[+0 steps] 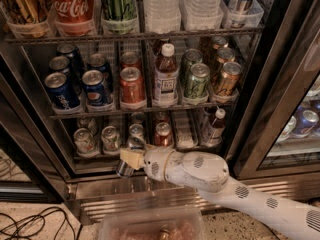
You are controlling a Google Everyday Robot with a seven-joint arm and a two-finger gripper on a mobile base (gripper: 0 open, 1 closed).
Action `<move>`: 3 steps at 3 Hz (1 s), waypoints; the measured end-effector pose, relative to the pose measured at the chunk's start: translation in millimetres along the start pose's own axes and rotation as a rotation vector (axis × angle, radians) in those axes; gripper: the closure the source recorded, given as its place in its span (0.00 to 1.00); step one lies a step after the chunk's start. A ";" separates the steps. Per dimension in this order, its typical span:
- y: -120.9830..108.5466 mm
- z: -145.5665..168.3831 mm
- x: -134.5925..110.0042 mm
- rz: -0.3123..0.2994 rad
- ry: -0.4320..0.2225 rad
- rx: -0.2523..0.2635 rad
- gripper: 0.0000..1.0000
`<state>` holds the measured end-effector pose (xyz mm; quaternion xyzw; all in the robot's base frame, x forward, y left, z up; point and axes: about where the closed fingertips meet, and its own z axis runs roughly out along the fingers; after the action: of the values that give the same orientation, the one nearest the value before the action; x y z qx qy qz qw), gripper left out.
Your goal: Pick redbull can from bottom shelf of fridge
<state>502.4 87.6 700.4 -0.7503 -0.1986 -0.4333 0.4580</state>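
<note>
A robot's gripper [129, 159] closes on the redbull can [124, 169] at the front edge of the bottom shelf [95, 158] of an open fridge [260, 109]. A cream-coloured finger [133, 158] lies across the slim silver can's body, and the can leans with its base hanging just below the shelf's front edge, a little left of centre. The white arm [200, 169], smooth and rounded with grey dotted patches, reaches in from the lower right corner. Other slim cans [85, 140] with silver tops stand in narrow lanes along the wire shelf's left side. A small red can [162, 134] stands just right of the gripper, and a little bottle [215, 126] with a white cap sits near the right edge. On the rack above, dark-blue cans marked Pepsi [60, 91] fill the left side. To their right stand a red can [132, 86], a labelled bottle [166, 76] with a white cap, green cans [196, 81] and copper-toned cans [227, 79]. A red can reading Coca-Cola [72, 6] stands on the top rack. A clear plastic bin [150, 226] sits on the floor below the arm, and dark cables [30, 224] trail at lower left.
</note>
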 end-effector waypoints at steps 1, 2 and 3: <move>2.1 0.9 -3.5 0.000 0.000 0.000 1.00; 4.2 1.6 -6.9 0.002 0.001 0.000 1.00; 11.2 -0.2 -15.5 0.013 0.001 -0.014 1.00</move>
<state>501.6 83.4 681.8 -0.7546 -0.1906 -0.4319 0.4559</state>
